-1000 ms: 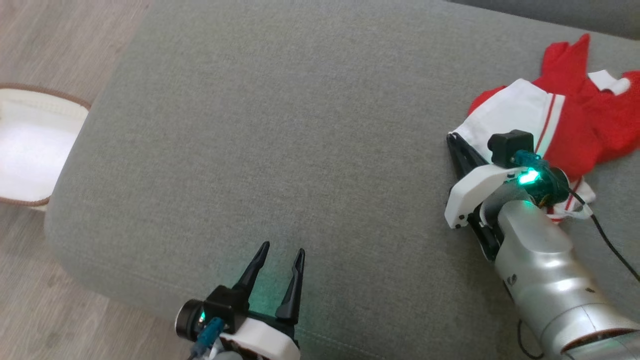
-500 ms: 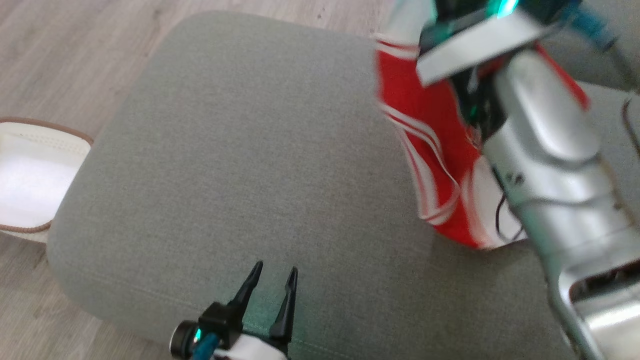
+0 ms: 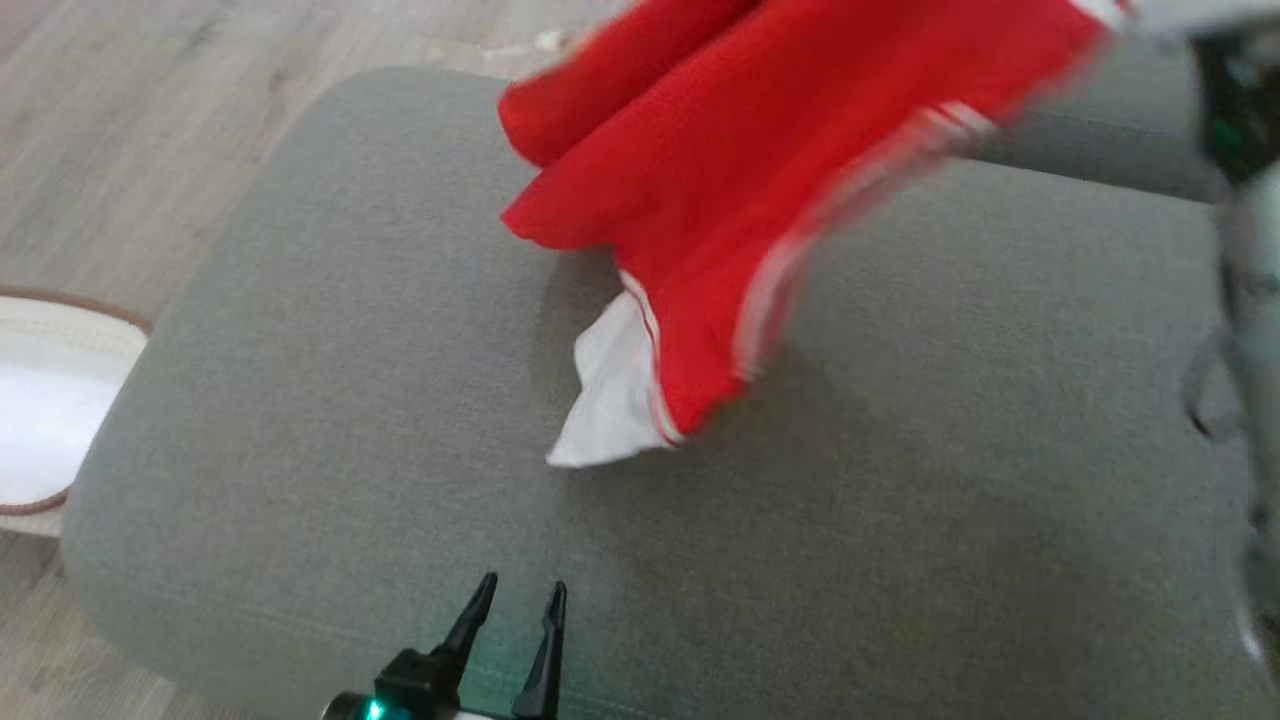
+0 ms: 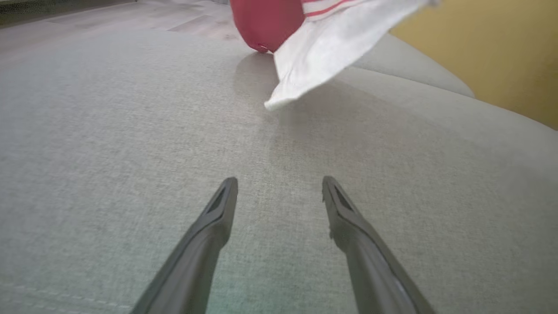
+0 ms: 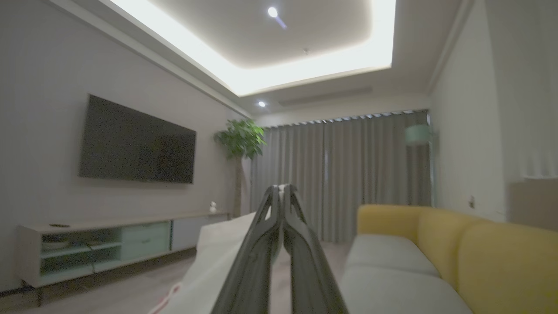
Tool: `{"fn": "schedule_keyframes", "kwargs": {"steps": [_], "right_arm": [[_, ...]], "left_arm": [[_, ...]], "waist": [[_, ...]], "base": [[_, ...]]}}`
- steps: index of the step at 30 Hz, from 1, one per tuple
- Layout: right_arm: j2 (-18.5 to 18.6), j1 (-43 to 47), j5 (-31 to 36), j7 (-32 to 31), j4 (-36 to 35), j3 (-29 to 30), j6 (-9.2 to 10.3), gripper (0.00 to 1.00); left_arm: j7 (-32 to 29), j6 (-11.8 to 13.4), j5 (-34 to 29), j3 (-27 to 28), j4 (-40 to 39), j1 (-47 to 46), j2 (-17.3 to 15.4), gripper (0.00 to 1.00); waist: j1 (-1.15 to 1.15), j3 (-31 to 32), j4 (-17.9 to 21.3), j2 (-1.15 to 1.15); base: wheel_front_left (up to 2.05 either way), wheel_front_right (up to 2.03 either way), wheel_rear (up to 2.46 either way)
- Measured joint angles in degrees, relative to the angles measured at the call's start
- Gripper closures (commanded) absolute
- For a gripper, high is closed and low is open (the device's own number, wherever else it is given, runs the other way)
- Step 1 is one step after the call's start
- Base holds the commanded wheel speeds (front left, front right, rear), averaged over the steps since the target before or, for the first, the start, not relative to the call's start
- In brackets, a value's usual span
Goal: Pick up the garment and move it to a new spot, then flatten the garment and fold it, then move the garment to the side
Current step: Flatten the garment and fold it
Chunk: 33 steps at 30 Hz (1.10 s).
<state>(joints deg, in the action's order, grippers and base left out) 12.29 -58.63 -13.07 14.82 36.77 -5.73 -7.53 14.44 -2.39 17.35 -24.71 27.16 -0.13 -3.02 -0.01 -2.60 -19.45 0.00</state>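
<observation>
The garment (image 3: 760, 180), red with white panels and stripes, hangs in the air over the grey sofa cushion (image 3: 350, 420). Its white lower corner dangles just above the cushion's middle. In the left wrist view the garment (image 4: 331, 48) hangs ahead of my fingers. My right arm (image 3: 1240, 130) shows blurred at the upper right edge, raised high. In the right wrist view my right gripper (image 5: 281, 188) is shut, with white cloth of the garment (image 5: 218, 257) pinched between the fingers and trailing down to the left. My left gripper (image 3: 522, 585) rests open and empty near the cushion's front edge (image 4: 280, 181).
A white basket with a brown rim (image 3: 40, 400) stands on the wood floor at the left. A second grey cushion (image 3: 1100, 150) lies behind. The right wrist view shows a yellow sofa (image 5: 479, 253), a TV cabinet (image 5: 100, 248) and curtains.
My right arm has lifted the garment off the cushion's right side and swung it up and leftward over the middle. The head camera has shifted too. The left gripper stays open.
</observation>
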Motion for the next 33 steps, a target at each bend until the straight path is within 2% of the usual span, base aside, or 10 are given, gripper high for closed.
{"fn": "schedule_keyframes", "kwargs": {"steps": [2, 4, 7, 9, 11, 14, 19, 22, 29, 33], "right_arm": [[3.7, 3.83, 1.56, 0.0, 4.43, 3.14, 0.0, 0.98], [6.78, 7.98, 3.45, -0.02, 10.58, 7.48, 0.0, 0.0], [9.46, 13.55, 6.61, -0.03, 18.29, 14.52, 0.0, 0.0], [9.95, 16.06, 8.9, -0.03, 20.0, 17.96, 0.0, 0.0], [9.05, 17.63, 10.68, -0.04, 19.51, 20.38, 0.0, 0.0], [4.6, 20.38, 12.22, -0.03, 15.58, 20.64, 0.0, 0.0], [-3.57, 28.46, 10.76, -0.03, 8.81, 9.91, 0.0, 0.0], [-5.73, 33.72, 7.48, -0.03, 5.91, 0.21, 0.0, 0.0], [-5.9, 39.8, 2.35, -0.04, 3.88, -15.37, 0.0, 0.0], [-4.78, 41.17, 1.4, -0.04, 6.08, -17.82, 0.0, 0.0]], "left_arm": [[0.0, -0.15, -0.23, -0.04, -0.03, -0.03, 0.03, 0.0], [0.0, -0.21, -0.24, -0.16, -0.01, -0.12, 0.05, 0.0], [0.0, -0.57, -0.26, -0.31, 0.2, -0.77, 0.05, 0.0], [0.0, -0.6, -0.26, -0.31, 0.22, -1.31, 0.05, 0.0], [0.0, -0.63, -0.26, -0.27, 0.33, -1.65, 0.07, 0.0], [0.0, -0.63, -0.27, -0.19, 0.47, -1.83, 0.08, 0.0], [0.0, -0.63, -0.27, -0.24, 0.76, -1.83, 0.08, 0.0], [0.0, -0.57, -0.22, -0.36, 0.75, -1.83, 0.08, 0.0], [0.0, -0.55, -0.2, -0.9, 0.73, -1.81, 0.08, 0.0], [0.0, -0.37, 0.37, -0.92, 0.71, -1.7, 0.08, 0.0]], "waist": [[0.0, -0.6, 0.8, 0.0], [0.01, -1.4, 1.4, 0.0], [0.02, -2.58, 2.28, 0.0], [0.02, -3.24, 2.82, 0.0], [0.02, -3.6, 3.47, 0.0], [0.01, -3.7, 4.41, 0.0], [0.01, -3.18, 5.1, 0.0], [0.01, -3.02, 5.07, 0.0], [0.01, -2.78, 4.47, 0.0], [0.01, -2.51, 3.8, 0.0]], "base": [[0.0, 0.0, 0.0], [0.0, 0.0, 0.0], [0.0, 0.0, 0.0], [0.0, 0.0, 0.0], [0.0, 0.0, 0.0], [0.0, 0.0, 0.0], [0.0, 0.0, 0.0], [0.0, 0.0, 0.0], [0.0, 0.0, 0.0], [0.0, 0.0, 0.0]]}}
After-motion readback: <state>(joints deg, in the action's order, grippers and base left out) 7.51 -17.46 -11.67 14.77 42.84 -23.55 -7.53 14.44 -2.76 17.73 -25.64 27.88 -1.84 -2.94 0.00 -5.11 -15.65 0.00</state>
